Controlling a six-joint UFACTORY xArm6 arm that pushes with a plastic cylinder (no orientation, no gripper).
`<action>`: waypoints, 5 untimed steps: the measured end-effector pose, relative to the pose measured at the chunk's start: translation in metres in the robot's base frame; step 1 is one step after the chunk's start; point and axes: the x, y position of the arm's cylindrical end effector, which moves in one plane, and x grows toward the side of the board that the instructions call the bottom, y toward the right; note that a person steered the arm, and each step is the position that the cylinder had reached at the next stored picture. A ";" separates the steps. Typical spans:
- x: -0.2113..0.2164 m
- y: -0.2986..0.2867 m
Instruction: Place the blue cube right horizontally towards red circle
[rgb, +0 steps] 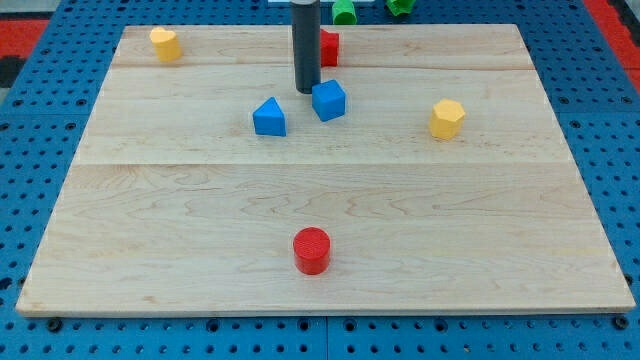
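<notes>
Sitting in the upper middle of the board, a bit closer to the far edge than the near one, the blue cube (329, 100) is seen turned slightly so a corner faces the near edge. It looks like a small, rigid, light block, so it is probably slid easily over the smooth wood and nothing about it seems fragile. Since it is turned, an off-centre shove is likely to spin it rather than move it straight, so contact is best made square on a flat face, low down. No pincer is fitted at all, so nothing is open or clamped; only a plain rod is used. My tip (306, 92) is moving just beside the cube's left face, touching or nearly so, can't be told for sure.

Just left of that, a blue wedge-ish block (269, 117) is found, near but apart. A red block (328, 46) is partly hidden behind the rod near the far edge. The red circle (311, 250) is well apart, close to the near edge, roughly below the cube.

Plenty of bare wood is left toward the right edge, with only a yellow block (447, 118) in that lane. Another yellow block (165, 44) is tucked in the far left corner, and green blocks (344, 11) are off the board.
</notes>
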 end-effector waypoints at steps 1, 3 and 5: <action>0.001 0.001; 0.006 -0.008; -0.011 -0.009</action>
